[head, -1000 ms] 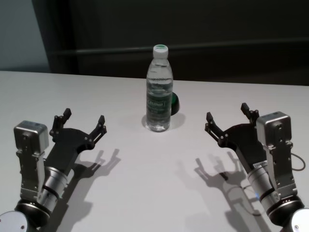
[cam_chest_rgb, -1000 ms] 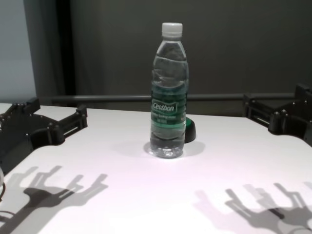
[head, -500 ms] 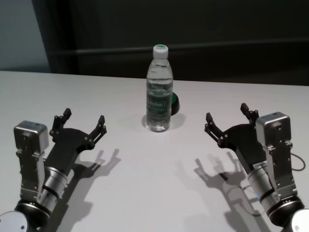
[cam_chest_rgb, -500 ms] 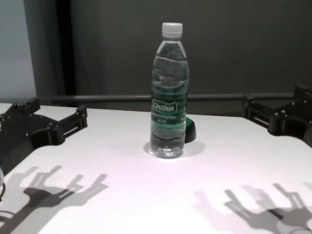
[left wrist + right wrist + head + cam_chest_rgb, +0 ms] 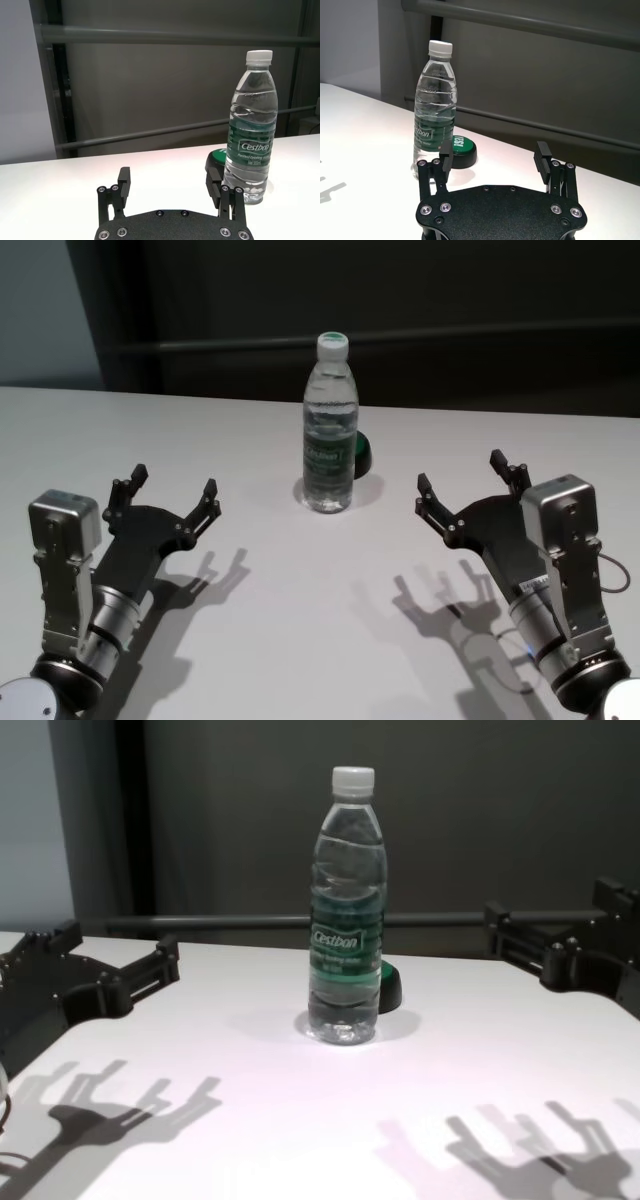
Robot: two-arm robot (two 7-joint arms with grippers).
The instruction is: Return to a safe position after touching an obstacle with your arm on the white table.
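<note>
The obstacle, a clear water bottle (image 5: pixel 329 430) with a white cap and green label, stands upright mid-table on the white table (image 5: pixel 300 610). It also shows in the chest view (image 5: pixel 348 910) and both wrist views (image 5: pixel 250 130) (image 5: pixel 435 120). My left gripper (image 5: pixel 175 480) hovers open over the table to the bottle's left, well apart from it. On the other side, my right gripper (image 5: pixel 459 470) is open too, holds nothing, and stands a short gap away from the bottle. Both cast shadows on the table.
A low round green-topped button (image 5: pixel 362 452) sits just behind the bottle, toward its right side. A dark wall with a horizontal rail (image 5: pixel 220 922) runs behind the table's far edge. Bare tabletop (image 5: pixel 300 1120) lies between the two arms.
My right gripper has shifted leftward, closer to the bottle, and its shadow moved with it. The left arm and the bottle have stayed put.
</note>
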